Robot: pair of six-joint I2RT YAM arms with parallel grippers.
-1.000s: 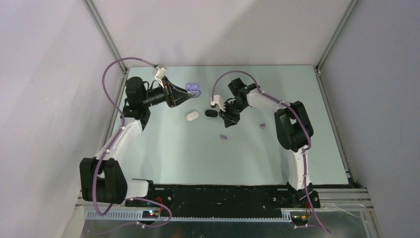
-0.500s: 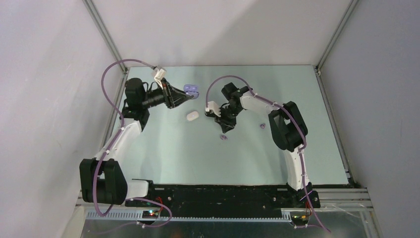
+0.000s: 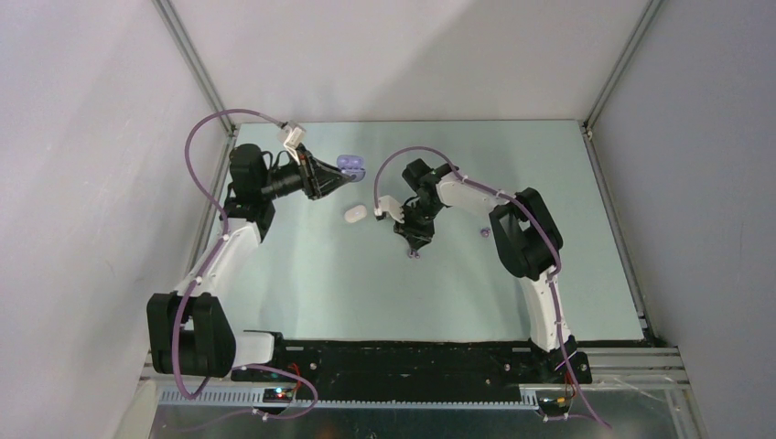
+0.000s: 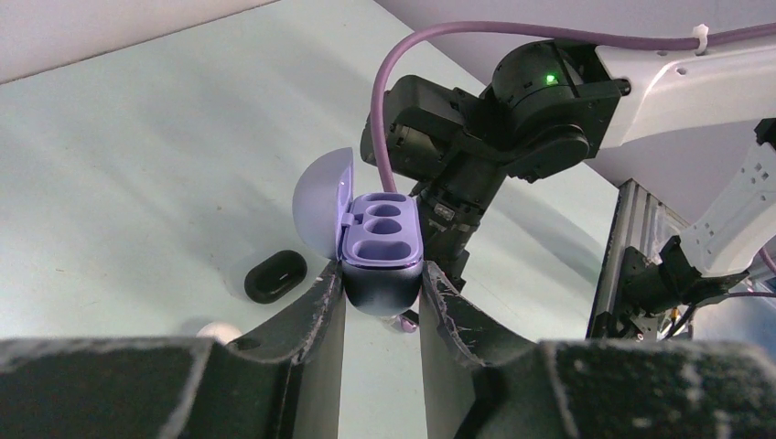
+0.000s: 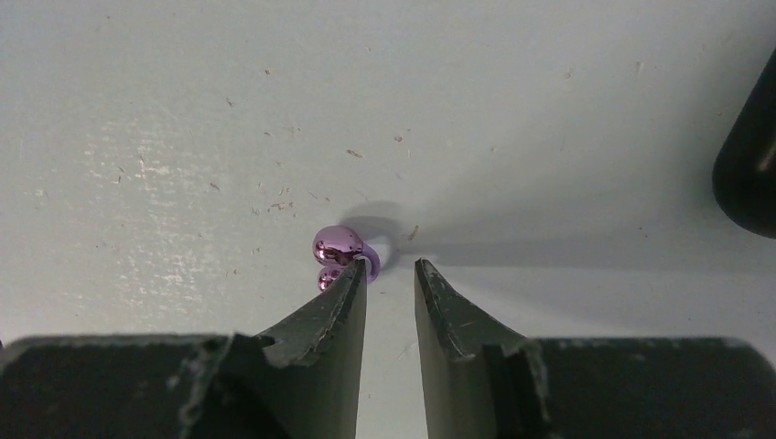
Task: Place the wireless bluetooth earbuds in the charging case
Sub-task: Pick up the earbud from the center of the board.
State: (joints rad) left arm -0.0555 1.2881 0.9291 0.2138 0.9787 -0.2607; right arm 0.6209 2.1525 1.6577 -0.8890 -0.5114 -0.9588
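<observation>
The left claw (image 4: pixel 381 274) was clamped on the lower shell of the lavender charging case (image 4: pixel 382 236), a finger pressed to each side. It held the case off the desk (image 3: pixel 366 302), above the far left part. The case's lid (image 4: pixel 320 203) stood hinged back, and its two oval wells (image 4: pixel 389 212) faced up, empty. Below it on the desk lay a closed black case (image 4: pixel 275 275). Nearer the left arm lay a white case (image 3: pixel 355 213), of which the left wrist view caught only a sliver. Just behind the held case stood the right arm's wrist (image 4: pixel 494 137), with a green light (image 4: pixel 549 78) lit on it and a purple cable (image 4: pixel 430 41) arching over.

The right claw (image 5: pixel 389 279) pointed down at the desk near its middle, a little toward the near edge. Its jaws were parted by a narrow gap and gripped nothing. A lavender earbud (image 5: pixel 337 249) lay on the desk at the tip of one finger (image 5: pixel 340 311), outside the gap and partly hidden by that finger. Whether they touched could not be told. The black case showed at the edge of the right wrist view, well apart from this bud. Specks of dust dotted the desk around it. A second lavender earbud (image 3: pixel 484 232) lay further toward the right edge, beside the right arm's elbow.
</observation>
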